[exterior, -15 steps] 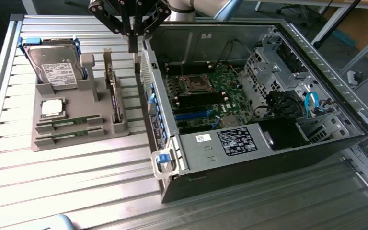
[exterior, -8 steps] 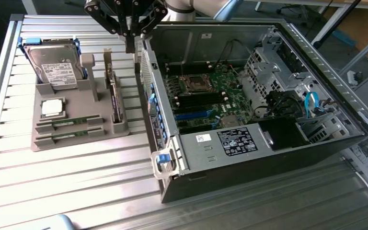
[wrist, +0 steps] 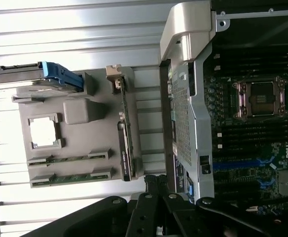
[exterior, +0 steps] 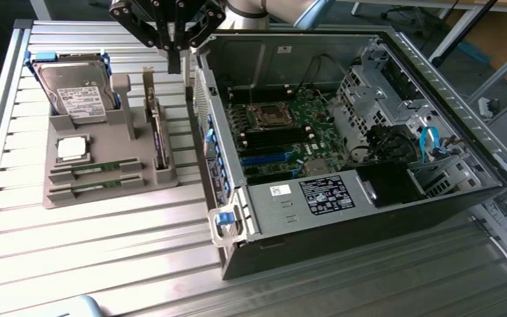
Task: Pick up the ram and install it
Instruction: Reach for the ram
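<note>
Pincer, pinched closed on nothing, hangs over the gap between the grey holder and the open computer case. Nearest it stands the expansion card. Beyond are the hard drive and the processor. Farthest away, two ram sticks lie in the holder's slots.

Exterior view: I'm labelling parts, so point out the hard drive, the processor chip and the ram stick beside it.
Hard drive (exterior: 84, 99), exterior view, white label.
Processor chip (exterior: 71, 148), exterior view, silver top.
Ram stick (exterior: 97, 170), exterior view, board's middle.
</note>
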Motion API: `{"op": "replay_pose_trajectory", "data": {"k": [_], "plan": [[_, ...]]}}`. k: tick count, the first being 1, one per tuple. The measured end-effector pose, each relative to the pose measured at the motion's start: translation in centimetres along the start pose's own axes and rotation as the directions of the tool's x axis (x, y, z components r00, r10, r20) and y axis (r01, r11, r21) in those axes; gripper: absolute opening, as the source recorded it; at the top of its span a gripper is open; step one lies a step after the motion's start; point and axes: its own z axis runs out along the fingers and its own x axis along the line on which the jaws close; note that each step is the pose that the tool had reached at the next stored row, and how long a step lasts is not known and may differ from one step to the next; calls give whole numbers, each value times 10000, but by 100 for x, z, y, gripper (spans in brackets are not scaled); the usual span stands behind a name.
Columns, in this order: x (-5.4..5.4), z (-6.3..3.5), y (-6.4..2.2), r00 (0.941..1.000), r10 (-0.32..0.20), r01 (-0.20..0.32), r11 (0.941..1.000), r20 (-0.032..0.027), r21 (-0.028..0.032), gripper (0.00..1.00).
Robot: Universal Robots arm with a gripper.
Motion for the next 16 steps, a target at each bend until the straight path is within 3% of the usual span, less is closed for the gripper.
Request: {"op": "replay_pose_trajectory", "data": {"k": [16], "plan": [[134, -4, -10, 10000, -1, 1, 10000, 3, 50, 10]]}}
